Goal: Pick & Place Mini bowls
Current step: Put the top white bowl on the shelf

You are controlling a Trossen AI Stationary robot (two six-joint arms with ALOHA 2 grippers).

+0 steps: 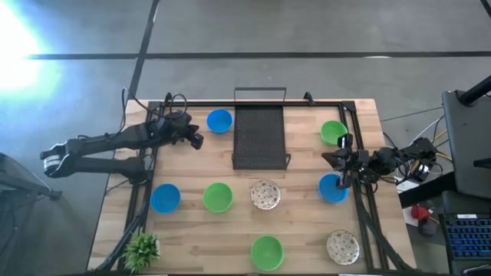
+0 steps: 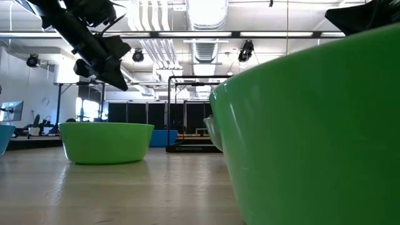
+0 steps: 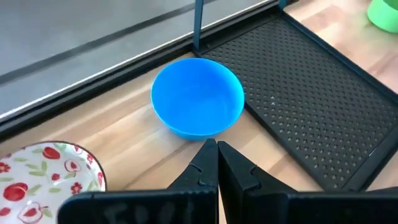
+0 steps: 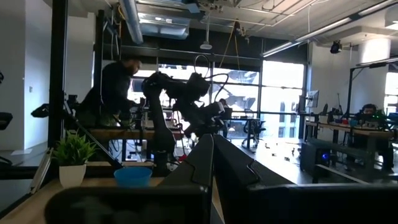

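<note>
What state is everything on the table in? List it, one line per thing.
Left gripper: shut, holding nothing.
Right gripper: shut, holding nothing.
Blue bowls: upright, empty, on the table.
Green bowls: upright, empty, on the table.
Patterned bowls: upright, empty.
Black tray: flat, nothing on it.
Potted plant: upright at the table corner.

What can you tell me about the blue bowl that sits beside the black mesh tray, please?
The blue bowl is small, round, plain bright blue, and looks like smooth plastic. It stands upright and empty on the wooden table at the far edge, just left of the black mesh tray, close to it but apparently not touching. The left gripper, its fingers shut, hovers nearby, pointed at the bowl without touching it.
</note>
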